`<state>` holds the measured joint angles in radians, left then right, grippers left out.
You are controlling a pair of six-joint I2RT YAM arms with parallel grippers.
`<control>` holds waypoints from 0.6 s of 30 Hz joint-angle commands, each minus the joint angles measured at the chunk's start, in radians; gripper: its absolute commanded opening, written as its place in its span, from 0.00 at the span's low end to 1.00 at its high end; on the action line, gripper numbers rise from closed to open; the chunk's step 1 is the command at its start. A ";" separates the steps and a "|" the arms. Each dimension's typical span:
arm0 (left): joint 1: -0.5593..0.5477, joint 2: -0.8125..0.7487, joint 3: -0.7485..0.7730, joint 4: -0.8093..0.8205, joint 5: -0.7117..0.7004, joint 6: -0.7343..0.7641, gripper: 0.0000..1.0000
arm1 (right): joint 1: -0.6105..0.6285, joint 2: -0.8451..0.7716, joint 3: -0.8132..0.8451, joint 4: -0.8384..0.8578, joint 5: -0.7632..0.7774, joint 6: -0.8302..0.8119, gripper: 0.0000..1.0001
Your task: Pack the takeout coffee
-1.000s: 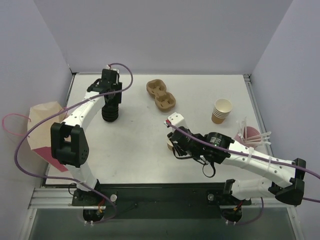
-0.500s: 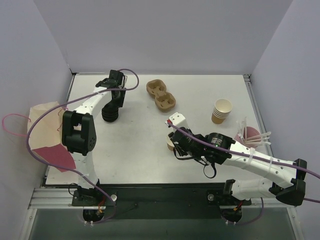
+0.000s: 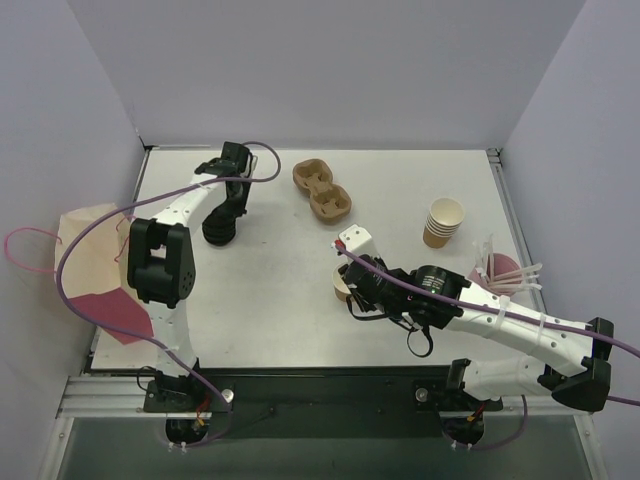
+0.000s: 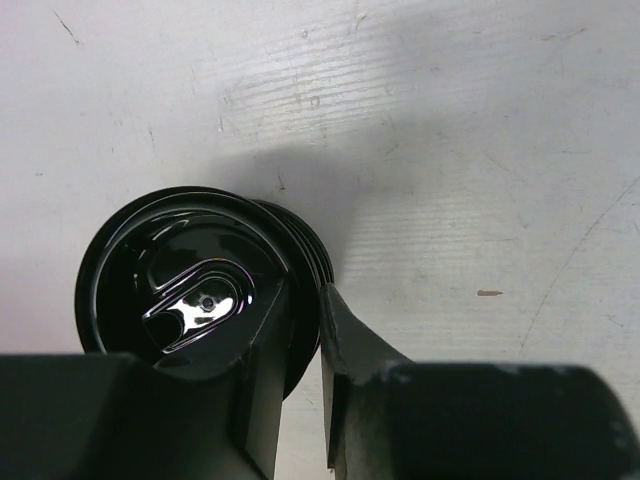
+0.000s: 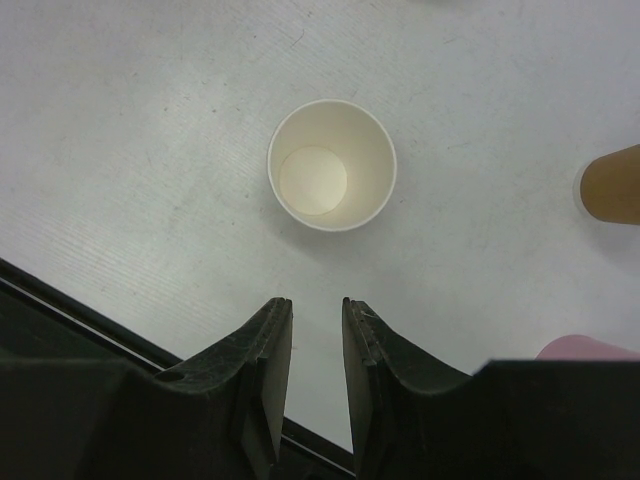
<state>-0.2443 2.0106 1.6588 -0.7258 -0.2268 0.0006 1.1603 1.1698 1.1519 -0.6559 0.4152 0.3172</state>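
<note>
No cup with a lid on it shows in any view. A lone lidless paper cup (image 5: 332,165) with a white inside stands upright on the table just ahead of my right gripper (image 5: 315,305), whose jaws stand a little apart and empty. From above, the right gripper (image 3: 347,283) covers most of this cup (image 3: 339,287). My left gripper (image 4: 300,292) is at the stack of black lids (image 4: 190,290), its jaws still part open over the rim of the top lid. From above, the left gripper (image 3: 228,212) sits on the lid stack (image 3: 218,232).
A brown two-well cup holder (image 3: 322,190) lies at the back centre. A stack of lidless tan cups (image 3: 443,222) stands at the right, also in the right wrist view (image 5: 612,185). A pink holder with white sticks (image 3: 505,270) is beside it. A paper bag (image 3: 90,260) hangs off the left edge.
My left arm's elbow has swung in and its wrist has turned, bringing the gripper onto the right side of the lid stack. The right arm and the cup have not moved.
</note>
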 commanded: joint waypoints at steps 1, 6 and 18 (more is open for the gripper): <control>-0.012 -0.013 0.055 -0.011 0.003 0.018 0.27 | 0.009 0.002 0.015 -0.030 0.040 0.002 0.28; -0.023 -0.021 0.056 -0.024 -0.006 0.019 0.24 | 0.009 0.007 0.017 -0.033 0.040 0.000 0.27; -0.032 -0.046 0.039 -0.035 -0.046 0.022 0.30 | 0.009 -0.002 0.012 -0.033 0.027 0.010 0.27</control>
<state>-0.2752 2.0106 1.6691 -0.7532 -0.2451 0.0132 1.1603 1.1736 1.1519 -0.6624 0.4187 0.3172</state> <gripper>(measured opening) 0.306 0.278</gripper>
